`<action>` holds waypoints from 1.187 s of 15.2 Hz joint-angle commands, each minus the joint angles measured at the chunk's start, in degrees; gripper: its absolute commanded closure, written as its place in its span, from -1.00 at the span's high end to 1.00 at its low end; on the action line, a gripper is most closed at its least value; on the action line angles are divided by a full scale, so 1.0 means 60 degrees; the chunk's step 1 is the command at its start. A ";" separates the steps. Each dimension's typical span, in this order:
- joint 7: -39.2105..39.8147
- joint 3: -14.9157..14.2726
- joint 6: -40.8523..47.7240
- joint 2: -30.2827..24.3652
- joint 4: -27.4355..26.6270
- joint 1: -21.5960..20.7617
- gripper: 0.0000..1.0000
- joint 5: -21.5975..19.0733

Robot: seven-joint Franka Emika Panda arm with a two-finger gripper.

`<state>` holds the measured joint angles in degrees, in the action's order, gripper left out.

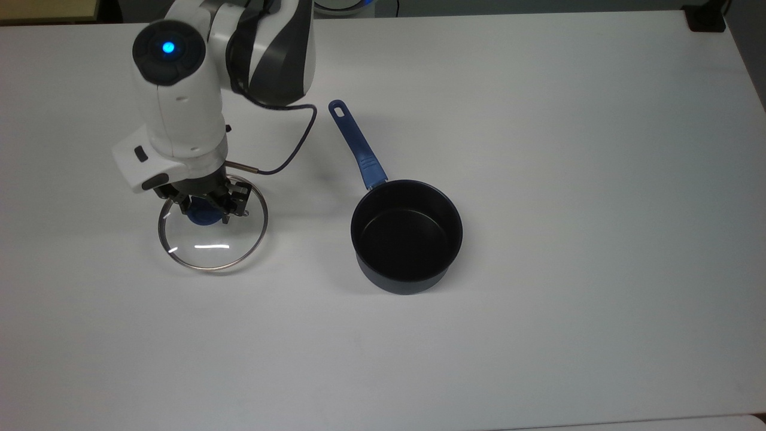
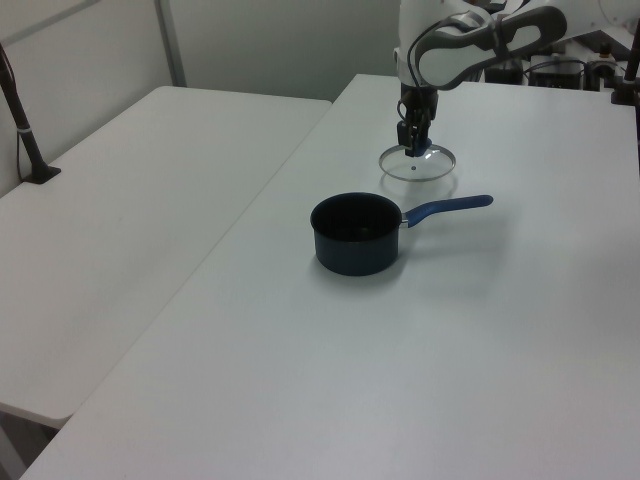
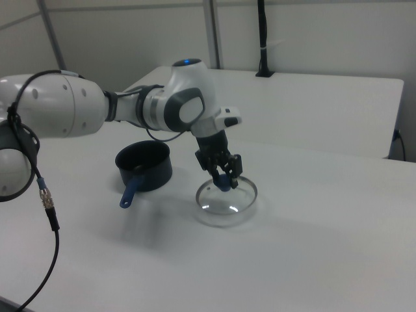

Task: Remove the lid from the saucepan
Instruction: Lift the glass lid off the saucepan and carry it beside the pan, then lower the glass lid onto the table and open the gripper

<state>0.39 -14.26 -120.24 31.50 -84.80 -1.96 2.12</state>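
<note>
White counter (image 1: 538,335) carries the open saucepan (image 1: 407,236), well apart from the end effector (image 1: 204,211) gripping the lid (image 1: 212,239).

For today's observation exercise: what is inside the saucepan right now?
Nothing: the saucepan is open, and its bare black inside shows in the top view. The lid is away at the top view's left, its blue knob between the gripper's fingers.
</note>
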 commanded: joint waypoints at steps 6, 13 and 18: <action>0.0272 -0.0025 -0.0497 0.0170 -0.0457 -0.0040 -0.08 -0.0177; 0.0169 -0.0025 -0.0337 0.0097 -0.0413 -0.0040 1.00 -0.0206; -0.0182 0.0062 0.1095 -0.0794 -0.0120 -0.0157 1.00 -0.0660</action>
<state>0.68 -14.16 -120.02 32.75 -85.01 -1.88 -0.31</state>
